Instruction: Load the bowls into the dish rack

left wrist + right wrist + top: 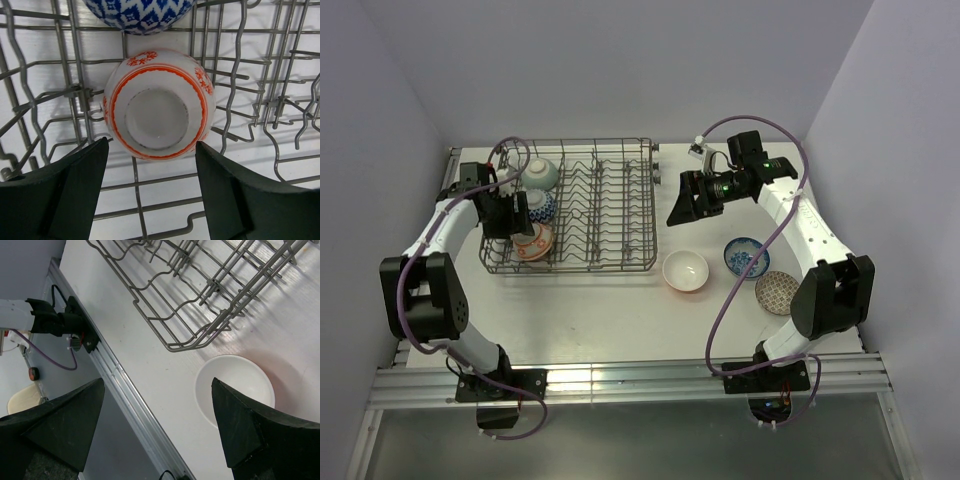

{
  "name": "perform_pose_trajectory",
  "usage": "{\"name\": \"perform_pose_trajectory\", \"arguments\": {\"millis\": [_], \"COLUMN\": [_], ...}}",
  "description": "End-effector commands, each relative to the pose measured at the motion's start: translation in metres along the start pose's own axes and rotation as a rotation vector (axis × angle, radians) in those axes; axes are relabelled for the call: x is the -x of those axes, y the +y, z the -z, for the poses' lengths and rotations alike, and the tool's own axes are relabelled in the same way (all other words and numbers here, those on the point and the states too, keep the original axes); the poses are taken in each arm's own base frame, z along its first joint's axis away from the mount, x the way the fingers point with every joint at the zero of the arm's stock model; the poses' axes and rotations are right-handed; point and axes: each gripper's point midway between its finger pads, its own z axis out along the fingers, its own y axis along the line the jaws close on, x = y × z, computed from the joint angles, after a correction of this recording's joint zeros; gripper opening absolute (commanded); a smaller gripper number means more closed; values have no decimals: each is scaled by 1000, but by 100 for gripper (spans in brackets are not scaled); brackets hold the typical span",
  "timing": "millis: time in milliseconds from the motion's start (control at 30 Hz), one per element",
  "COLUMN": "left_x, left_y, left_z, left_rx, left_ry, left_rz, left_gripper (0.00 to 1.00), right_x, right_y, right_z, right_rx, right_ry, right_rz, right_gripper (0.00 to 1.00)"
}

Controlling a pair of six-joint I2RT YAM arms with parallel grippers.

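Because the left gripper (151, 144) stands with its fingers apart at the sides of the red-orange bowl (157, 107), contact cannot be confirmed. If it is pinching, a withdrawal could drag the bowl off its tines or into the blue-white bowl (140, 12) at 12 o'clock. The bowl sits in the 9 o'clock column of the dish rack (600, 267). The right gripper (157, 382) is wide and empty above the white bowl (235, 385). Only the left wrist view shows the racked bowl's whole base ring. Only the top view shows two further bowls (747, 258) on the desk (620, 320), at the rack's 4 o'clock.
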Motion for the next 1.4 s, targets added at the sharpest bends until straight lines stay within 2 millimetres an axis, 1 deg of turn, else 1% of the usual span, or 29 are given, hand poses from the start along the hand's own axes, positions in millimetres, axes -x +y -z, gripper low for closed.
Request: {"name": "perform_pose_trajectory", "arguments": {"millis": [0, 333, 567, 733, 867, 900, 1000, 1033, 1100, 1133, 1200, 1233, 1300, 1333, 1367], "left_x": [17, 20, 24, 31, 32, 31, 30, 31, 29, 30, 31, 33, 36, 37, 38], "left_y": [-12, -13, -11, -12, -12, -12, -13, -13, -14, -14, -15, -16, -16, -17, -16], "left_z": [0, -11, -16, -16, -18, -18, -17, -15, -14, -12, -9, -5, 0, 4, 7], "left_rx": [-61, -82, -77, -81, -83, -80, -84, -84, -86, -86, -86, -84, -77, -74, -71], "left_ry": [-48, -42, -45, -58, -52, -51, -45, -48, -43, -47, -52, -61, -73, -79, -86], "left_rz": [0, 13, 15, 19, 22, 23, 23, 23, 20, 20, 22, 18, 16, 15, 14], "left_gripper": [76, 74, 69, 67, 61, 58, 52, 48, 43, 36, 30, 24, 17, 7, 2], "right_x": [9, 9, 7, 7, 7, 8, 8, 8, 8, 9, 9, 9, 10, 10, 10], "right_y": [11, 8, 6, 6, 6, 6, 6, 6, 6, 5, 5, 5, 6, 6, 6], "right_z": [6, 4, 1, 1, 0, 1, 1, 1, 1, 0, 1, 0, 1, 1, 1], "right_rx": [20, 21, 29, 32, 32, 32, 30, 32, 30, 30, 30, 30, 32, 32, 33], "right_ry": [-43, -35, -27, -26, -23, -25, -24, -25, -24, -25, -25, -24, -24, -24, -24], "right_rz": [50, 42, 31, 30, 29, 32, 32, 33, 32, 33, 33, 31, 35, 34, 34], "right_gripper": [94, 94, 93, 93, 92, 92, 92, 92, 91, 91, 91, 91, 91, 91, 91]}}
